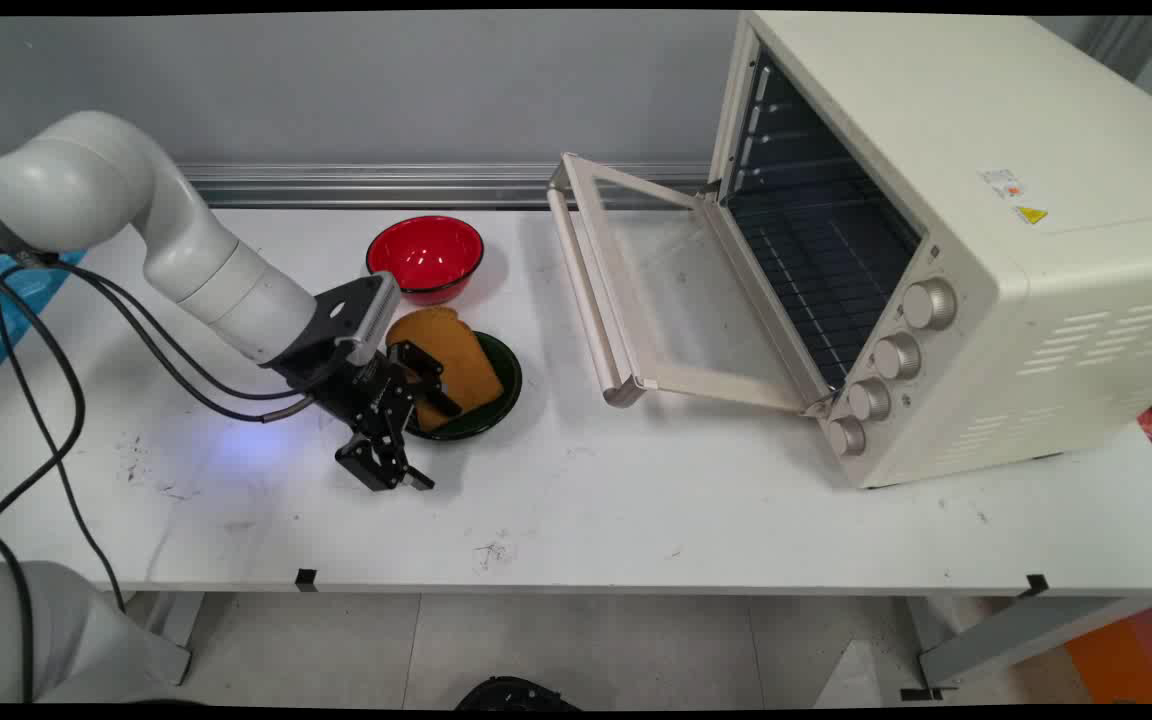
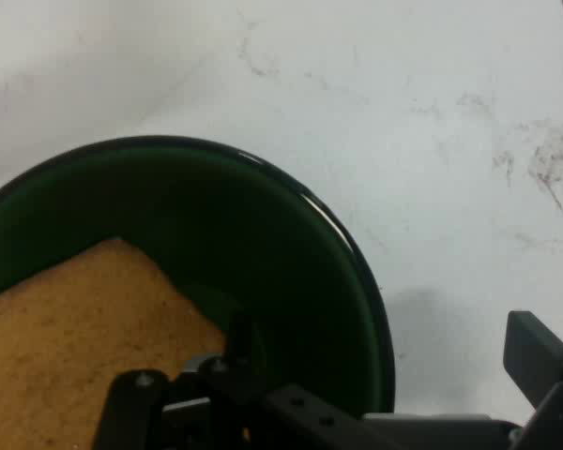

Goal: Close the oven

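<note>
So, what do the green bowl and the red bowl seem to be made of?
Green bowl: seemingly glazed ceramic or enamel; its dark wall is glossy, with bright glints along the rim. Red bowl: similarly shiny, possibly plastic or glazed ceramic; the look leaves it open.

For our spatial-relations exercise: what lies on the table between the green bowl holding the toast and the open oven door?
Nothing: in the main view, bare white table separates the dark green bowl from the oven's glass door.
</note>
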Robot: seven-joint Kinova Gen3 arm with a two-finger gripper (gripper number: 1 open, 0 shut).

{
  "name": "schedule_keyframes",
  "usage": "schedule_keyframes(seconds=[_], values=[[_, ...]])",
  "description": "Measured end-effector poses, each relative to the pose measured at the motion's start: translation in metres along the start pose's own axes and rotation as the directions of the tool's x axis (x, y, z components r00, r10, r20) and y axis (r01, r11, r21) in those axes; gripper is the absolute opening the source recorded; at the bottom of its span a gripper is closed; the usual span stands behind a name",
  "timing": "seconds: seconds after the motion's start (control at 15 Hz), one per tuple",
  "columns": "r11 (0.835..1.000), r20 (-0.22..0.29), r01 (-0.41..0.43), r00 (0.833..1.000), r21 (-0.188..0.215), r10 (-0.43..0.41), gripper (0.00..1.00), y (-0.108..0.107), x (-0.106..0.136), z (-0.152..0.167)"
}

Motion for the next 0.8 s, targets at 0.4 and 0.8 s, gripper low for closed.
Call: schedule_keyframes(seconds=[0.4,0.8], values=[[0.998,-0.011,0.058,0.998,0.014,-0.058,1.00,-0.011,0.014,-0.017],[0.984,-0.033,0.169,0.985,0.054,-0.168,1.00,-0.039,0.037,-0.040]])
